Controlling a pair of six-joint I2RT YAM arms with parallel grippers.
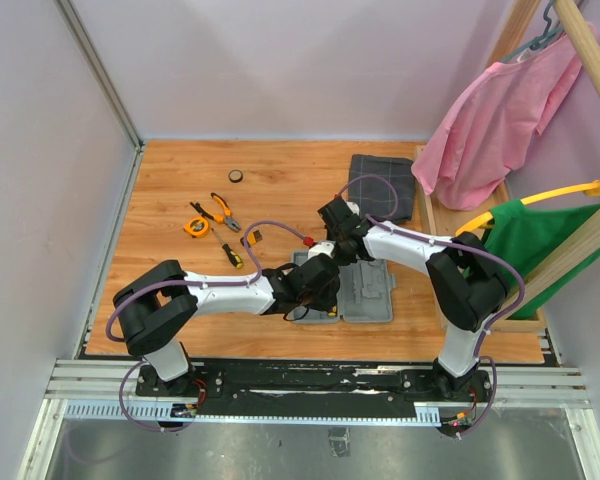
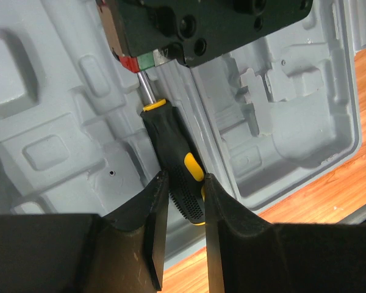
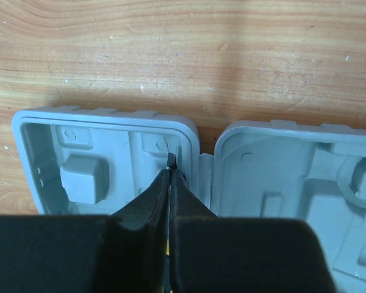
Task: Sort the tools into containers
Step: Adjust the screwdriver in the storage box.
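Left end effector (image 2: 184, 183) pinches the screwdriver (image 2: 166, 143) over the open case (image 2: 305, 122); right end effector (image 3: 170, 170) pressed together.

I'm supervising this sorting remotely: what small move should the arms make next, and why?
Probably lower the screwdriver into the open case: left gripper grips its handle, right gripper appears pinched on its shaft, over the moulded recesses.

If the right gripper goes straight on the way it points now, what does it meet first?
Probably the grey case: the right gripper points at one half's inner wall, beside the hinge. It may already touch; depth is unclear.
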